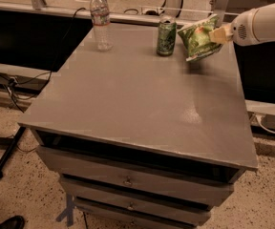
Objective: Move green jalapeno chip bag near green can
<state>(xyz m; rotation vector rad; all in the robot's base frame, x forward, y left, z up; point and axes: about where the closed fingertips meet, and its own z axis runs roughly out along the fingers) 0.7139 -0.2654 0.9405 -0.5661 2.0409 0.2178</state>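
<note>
The green jalapeno chip bag (pixel 198 38), crinkly and light green, hangs just above the far right of the grey table (pixel 142 99). My gripper (pixel 218 34) reaches in from the right on a white arm and is shut on the bag's right edge. The green can (pixel 166 36), dark green with a silver top, stands upright just left of the bag, a small gap between them.
A clear plastic water bottle (pixel 101 21) with a white cap stands at the table's far left. Drawers (pixel 128 180) sit below the tabletop. A ledge with cables (pixel 142 11) runs behind the table. The table's right edge is close under the arm.
</note>
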